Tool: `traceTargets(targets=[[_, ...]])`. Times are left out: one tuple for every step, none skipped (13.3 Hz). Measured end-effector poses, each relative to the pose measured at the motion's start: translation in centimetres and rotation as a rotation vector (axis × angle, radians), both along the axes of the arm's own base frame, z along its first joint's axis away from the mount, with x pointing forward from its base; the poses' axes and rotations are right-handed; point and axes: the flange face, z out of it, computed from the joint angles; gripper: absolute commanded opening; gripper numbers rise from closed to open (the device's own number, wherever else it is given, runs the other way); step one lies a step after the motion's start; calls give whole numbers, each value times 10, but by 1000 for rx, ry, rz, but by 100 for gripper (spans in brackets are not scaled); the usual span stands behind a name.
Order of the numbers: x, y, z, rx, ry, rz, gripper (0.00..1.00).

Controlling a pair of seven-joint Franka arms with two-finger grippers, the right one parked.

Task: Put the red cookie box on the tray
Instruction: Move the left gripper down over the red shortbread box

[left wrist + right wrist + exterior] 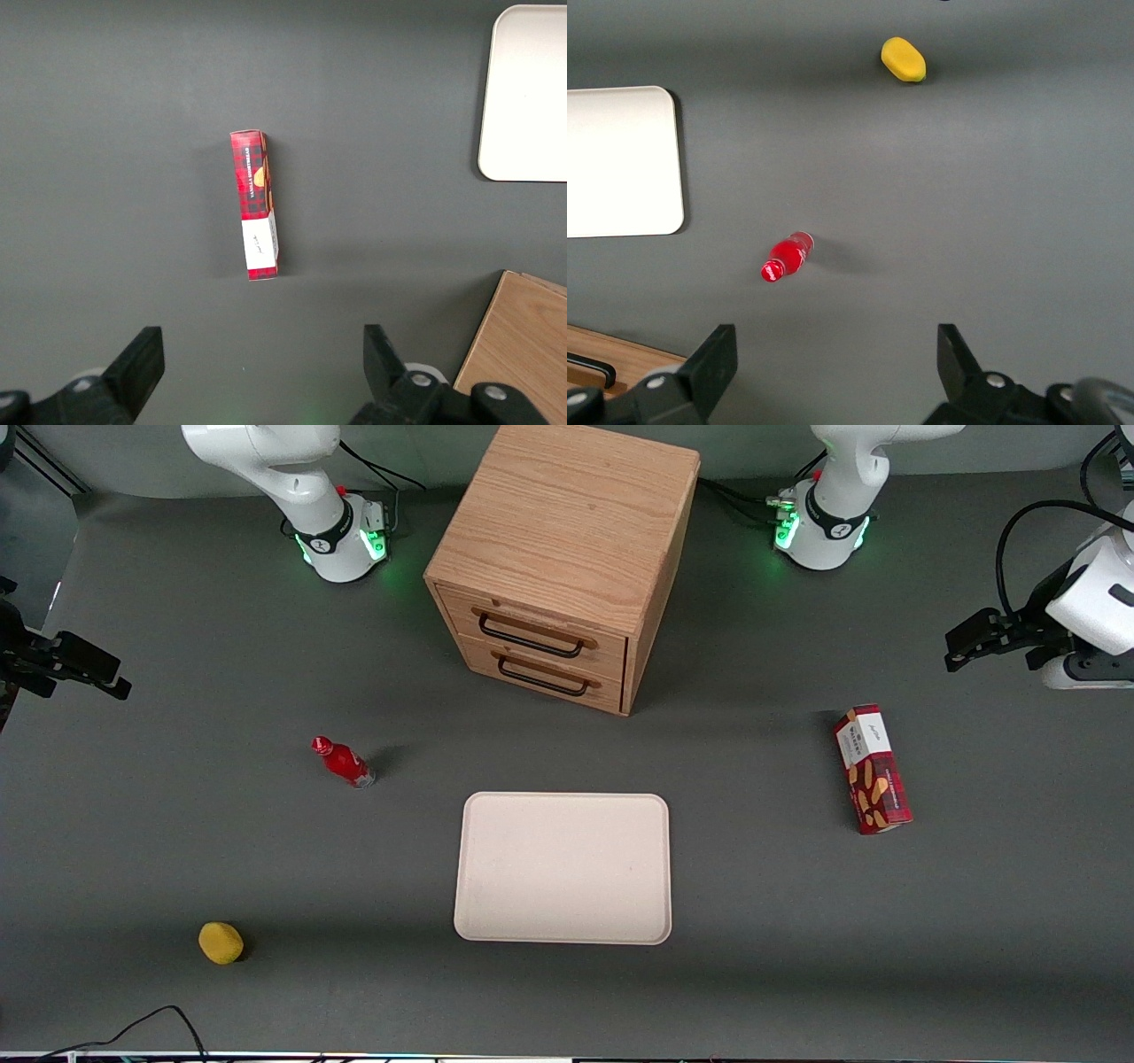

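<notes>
The long slim red tartan cookie box (872,769) lies flat on the dark grey table (177,850), toward the working arm's end, its white label end pointing away from the front camera and the cookie pictures mostly facing sideways. It sits well apart from the flat cream-beige rectangular tray (563,867) with rounded corners and a low rim, which rests near the middle of the table and holds nothing.

The left arm's black two-finger gripper (957,646) hangs above the table at the working arm's end, farther from the front camera than the box and not touching it. From the wrist camera its fingers (142,359) stand wide apart, empty, with the box (256,204) lying on the table between and ahead of them.

Farther from the front camera than the tray stands a light oak cabinet (567,558) with two drawers, both pushed closed, each with a black handle. Toward the parked arm's end, a small red bottle (343,762) stands upright, and a yellow rounded lump (221,942) sits nearer the camera.
</notes>
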Motion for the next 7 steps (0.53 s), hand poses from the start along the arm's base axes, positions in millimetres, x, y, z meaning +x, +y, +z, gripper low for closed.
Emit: traceTargets(targets=[[0, 0, 2, 2, 3, 0, 100], [-1, 1, 4, 7, 8, 1, 100], [0, 2, 5, 11, 13, 0, 100], [1, 1, 5, 14, 17, -1, 100], [3, 1, 5, 16, 26, -2, 100], [5, 0, 3, 17, 31, -4, 100], [7, 0, 1, 18, 37, -5, 100]])
